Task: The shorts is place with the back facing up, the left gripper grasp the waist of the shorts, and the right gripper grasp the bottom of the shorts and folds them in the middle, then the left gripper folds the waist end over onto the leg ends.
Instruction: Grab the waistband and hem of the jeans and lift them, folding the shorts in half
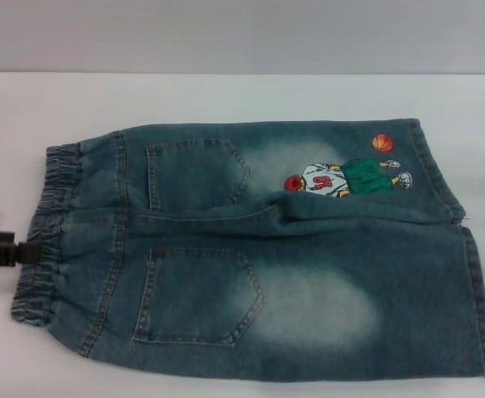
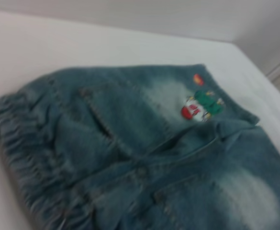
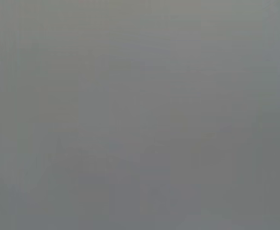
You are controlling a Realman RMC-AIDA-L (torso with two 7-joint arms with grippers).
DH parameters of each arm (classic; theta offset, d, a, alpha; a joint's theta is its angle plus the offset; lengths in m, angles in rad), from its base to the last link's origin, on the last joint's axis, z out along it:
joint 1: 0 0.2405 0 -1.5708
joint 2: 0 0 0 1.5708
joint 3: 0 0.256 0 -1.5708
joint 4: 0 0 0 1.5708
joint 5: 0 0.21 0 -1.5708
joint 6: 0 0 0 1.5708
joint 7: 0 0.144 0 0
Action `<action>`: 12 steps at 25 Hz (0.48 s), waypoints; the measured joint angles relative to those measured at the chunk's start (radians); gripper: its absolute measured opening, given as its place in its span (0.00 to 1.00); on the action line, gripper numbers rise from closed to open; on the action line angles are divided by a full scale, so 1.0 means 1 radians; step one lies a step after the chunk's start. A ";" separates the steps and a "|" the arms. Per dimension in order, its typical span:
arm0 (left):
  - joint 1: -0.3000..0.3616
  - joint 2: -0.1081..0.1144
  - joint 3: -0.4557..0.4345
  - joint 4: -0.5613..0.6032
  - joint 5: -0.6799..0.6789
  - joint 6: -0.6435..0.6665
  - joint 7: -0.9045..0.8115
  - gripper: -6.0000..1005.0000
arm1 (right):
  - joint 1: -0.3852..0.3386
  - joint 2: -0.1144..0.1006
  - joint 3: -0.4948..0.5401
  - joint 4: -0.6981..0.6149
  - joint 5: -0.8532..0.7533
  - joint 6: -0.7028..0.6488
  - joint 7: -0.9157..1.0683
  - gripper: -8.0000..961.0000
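Left gripper at the table's left edge, tip touching the waist; its grip cannot be told. Shorts lie flat, back up, on the white table, leg ends to the right. Right gripper unseen.

Flat denim shorts, ruffled waist nearest

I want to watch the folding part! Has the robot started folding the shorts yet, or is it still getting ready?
Almost nothing yet. Done: the shorts lie flat on the white table, back pockets up. In hand: the left gripper is at the ruffled waist; I cannot tell whether it has grabbed. Left: the right gripper is out of sight, so the leg ends are not held, and both folds remain.
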 joint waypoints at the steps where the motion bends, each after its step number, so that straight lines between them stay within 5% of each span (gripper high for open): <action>1: 0.006 -0.007 -0.002 -0.004 0.024 -0.008 0.000 0.81 | 0.008 0.000 0.000 -0.002 0.000 0.004 0.000 0.62; 12: 0.015 -0.042 -0.050 -0.016 0.142 -0.069 0.002 0.80 | 0.024 -0.001 0.000 -0.005 0.000 0.006 -0.001 0.62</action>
